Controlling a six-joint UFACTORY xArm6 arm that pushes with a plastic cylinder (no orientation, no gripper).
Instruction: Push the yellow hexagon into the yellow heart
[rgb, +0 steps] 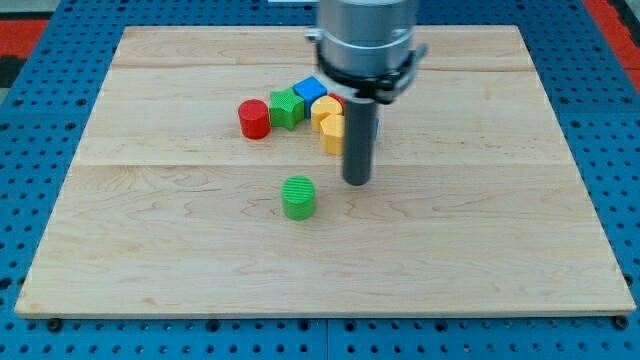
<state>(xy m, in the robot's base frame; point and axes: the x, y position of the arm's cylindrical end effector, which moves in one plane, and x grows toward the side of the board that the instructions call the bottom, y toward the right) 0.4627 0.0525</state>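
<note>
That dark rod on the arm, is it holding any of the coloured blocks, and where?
Nothing is held. My tip only pushes; it rests on the wooden board, just below the two yellow blocks, right of the green cylinder.

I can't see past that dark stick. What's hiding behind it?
Behind the rod, parts of two yellow blocks peek out on the view's left, touching. A bit of red shows too, and a bit of blue on the right. Their covered parts, and anything more, stay hidden.

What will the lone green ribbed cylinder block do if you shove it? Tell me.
The green ribbed cylinder block stands upright on its flat end on the wooden board, so it will probably slide, not roll. It is squat, so tipping looks unlikely. Being round, it may slip sideways off my tip under an off-centre push.
</note>
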